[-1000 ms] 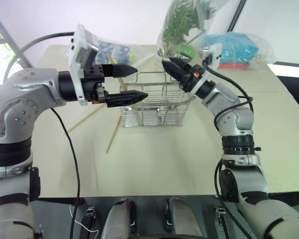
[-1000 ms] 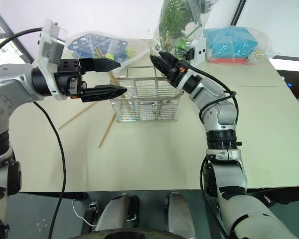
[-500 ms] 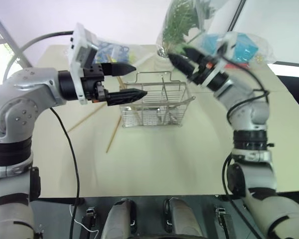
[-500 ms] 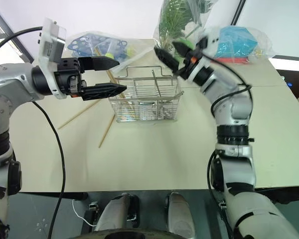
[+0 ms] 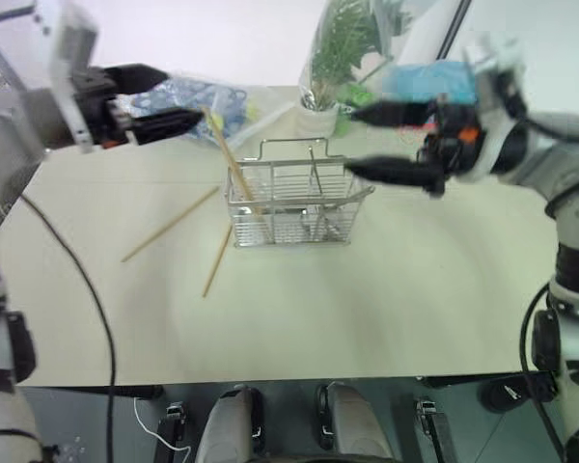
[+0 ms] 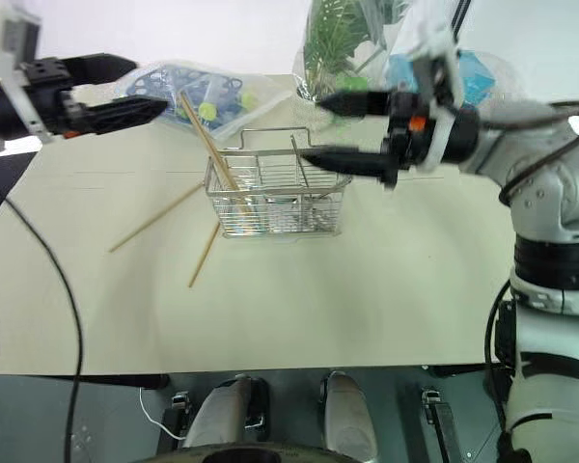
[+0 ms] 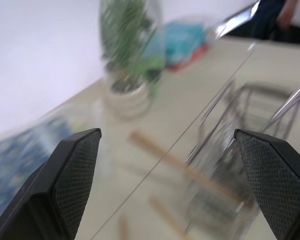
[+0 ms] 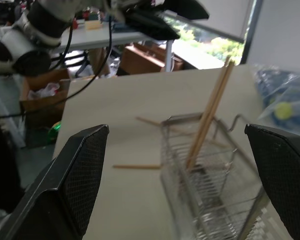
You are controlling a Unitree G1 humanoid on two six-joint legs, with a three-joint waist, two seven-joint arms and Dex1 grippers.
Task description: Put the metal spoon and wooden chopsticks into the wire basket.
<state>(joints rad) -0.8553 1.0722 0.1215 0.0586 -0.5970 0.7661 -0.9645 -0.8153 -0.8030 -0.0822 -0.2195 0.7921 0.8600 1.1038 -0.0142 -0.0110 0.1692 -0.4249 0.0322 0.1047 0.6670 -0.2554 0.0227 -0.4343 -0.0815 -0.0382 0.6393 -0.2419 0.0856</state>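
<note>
The wire basket stands on the pale table. The metal spoon stands upright inside it, handle up. Two wooden chopsticks lean in the basket's left end, tips rising above the rim. Two more chopsticks lie flat on the table left of the basket. My left gripper hovers open and empty, up and to the left of the basket. My right gripper hangs open and empty just right of the basket, pointing left across it.
A potted plant in clear wrap stands behind the basket. A blue plastic-wrapped rack lies at the back left, and a blue packet at the back right. The table's front edge runs close to me.
My right gripper drew back from over the basket to its right side, turned level and opened wider. My left gripper swung away to the left. The basket stayed put.
</note>
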